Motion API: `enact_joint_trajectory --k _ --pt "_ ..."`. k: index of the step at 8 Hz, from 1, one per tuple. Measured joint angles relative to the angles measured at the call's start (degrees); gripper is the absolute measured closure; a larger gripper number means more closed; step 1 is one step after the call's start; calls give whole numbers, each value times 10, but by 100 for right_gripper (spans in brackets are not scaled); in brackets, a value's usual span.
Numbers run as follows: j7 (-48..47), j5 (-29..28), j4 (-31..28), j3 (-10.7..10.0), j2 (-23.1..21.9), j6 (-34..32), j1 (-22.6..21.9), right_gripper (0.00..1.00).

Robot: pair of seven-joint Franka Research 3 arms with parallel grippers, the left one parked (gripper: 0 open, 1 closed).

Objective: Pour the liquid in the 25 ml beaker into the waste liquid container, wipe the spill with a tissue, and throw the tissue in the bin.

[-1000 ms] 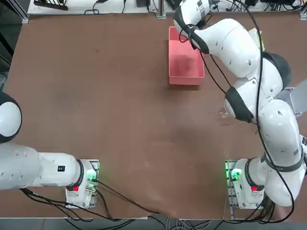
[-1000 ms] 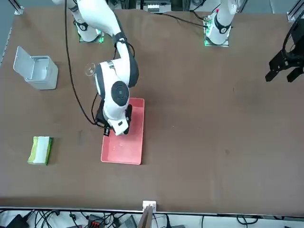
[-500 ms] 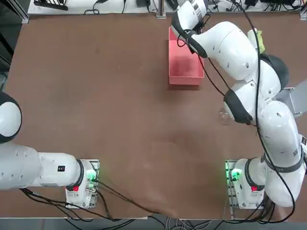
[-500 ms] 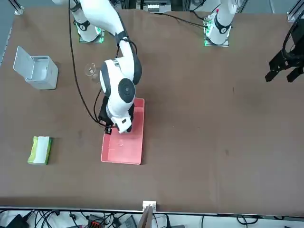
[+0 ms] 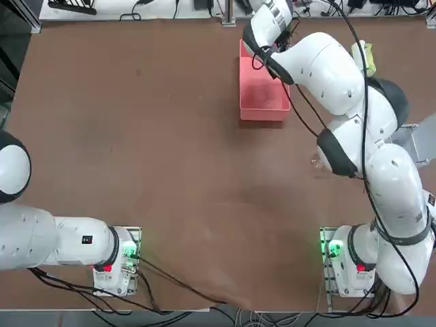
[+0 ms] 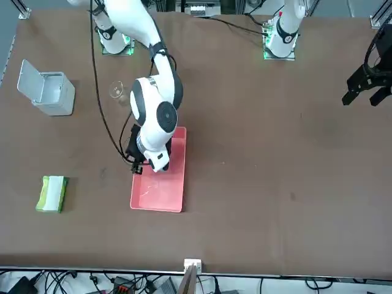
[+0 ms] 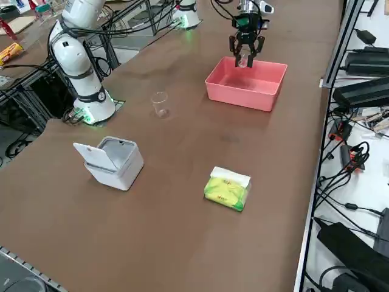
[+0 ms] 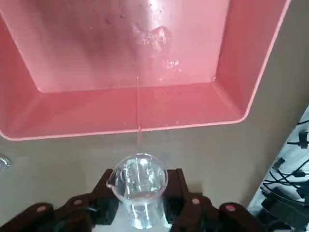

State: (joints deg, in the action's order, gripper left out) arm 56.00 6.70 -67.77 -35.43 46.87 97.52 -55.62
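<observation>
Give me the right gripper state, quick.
Right gripper: shut on the small beaker, tipped over the pink tray, liquid streaming in.

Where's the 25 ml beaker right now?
The 25 ml beaker is clamped in the right tool, held in the air at the rim of the waste liquid container, on the long side at the left in the front view, with a thin stream falling into it in the wrist view.

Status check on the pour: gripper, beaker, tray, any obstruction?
Right gripper shut on 25 ml beaker, tipped at the left long side of the pink waste tray. Thin stream landing inside the tray. Nothing blocking.
</observation>
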Motion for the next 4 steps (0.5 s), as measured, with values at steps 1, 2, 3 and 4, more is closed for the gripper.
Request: enact_joint_trajectory --k 1,2,3,4 --pt "-1 5 0 0 0 -1 -2 51" --pt "-8 13 0 0 0 -3 -4 51" --pt "-22 27 0 0 3 -5 -8 51" --pt "-30 36 0 0 6 -6 -14 51"
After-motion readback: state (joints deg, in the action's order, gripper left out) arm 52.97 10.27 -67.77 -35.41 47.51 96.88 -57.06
